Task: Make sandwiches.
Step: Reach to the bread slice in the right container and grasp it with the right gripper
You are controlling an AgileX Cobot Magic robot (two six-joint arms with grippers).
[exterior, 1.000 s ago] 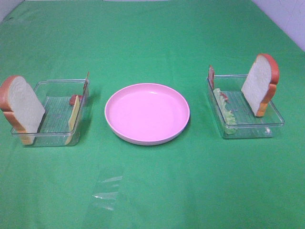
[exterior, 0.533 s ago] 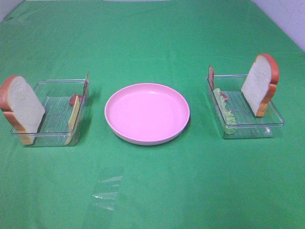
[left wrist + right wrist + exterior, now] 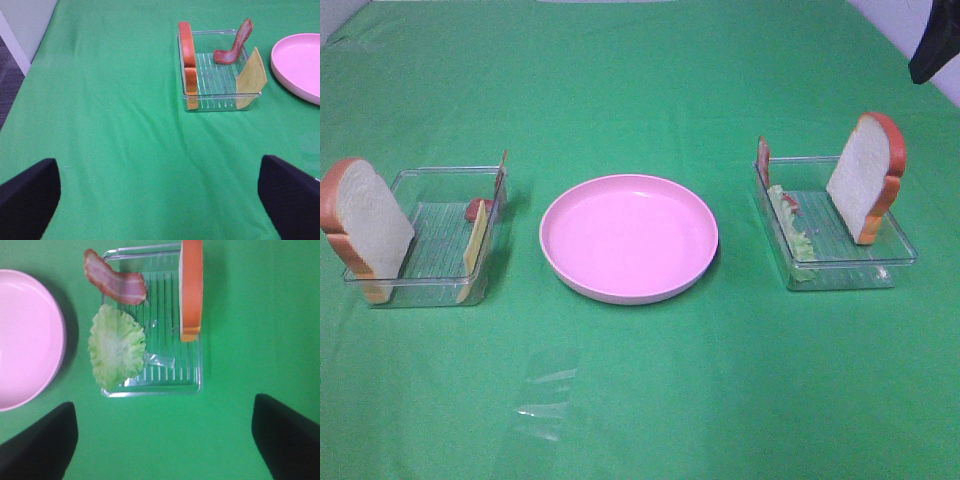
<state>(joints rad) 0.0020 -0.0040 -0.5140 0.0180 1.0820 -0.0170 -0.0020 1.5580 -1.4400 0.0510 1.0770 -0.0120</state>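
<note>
No stacked sandwiches are in view; only loose parts show. The left clear tray (image 3: 430,290) holds an upright bread slice (image 3: 365,225), a cheese square (image 3: 475,245) and a bacon strip (image 3: 235,47). The right clear tray (image 3: 840,275) holds a second bread slice (image 3: 865,180), a lettuce leaf (image 3: 116,347) and a bacon strip (image 3: 117,282). My left gripper (image 3: 160,200) hangs open well short of its tray, with nothing between its fingers. Above the cloth, near the right tray, my right gripper (image 3: 165,440) is open and empty. A dark part of the right arm (image 3: 935,45) shows at the far right.
A round pink plate (image 3: 628,235) sits empty between the two trays on the green cloth (image 3: 640,90). A clear scrap of plastic film (image 3: 545,400) lies on the cloth in front of the plate. The table's left edge (image 3: 20,55) shows in the left wrist view.
A dark part of the right arm has come into the exterior view at the far right. The trays, food parts and plate have not moved.
</note>
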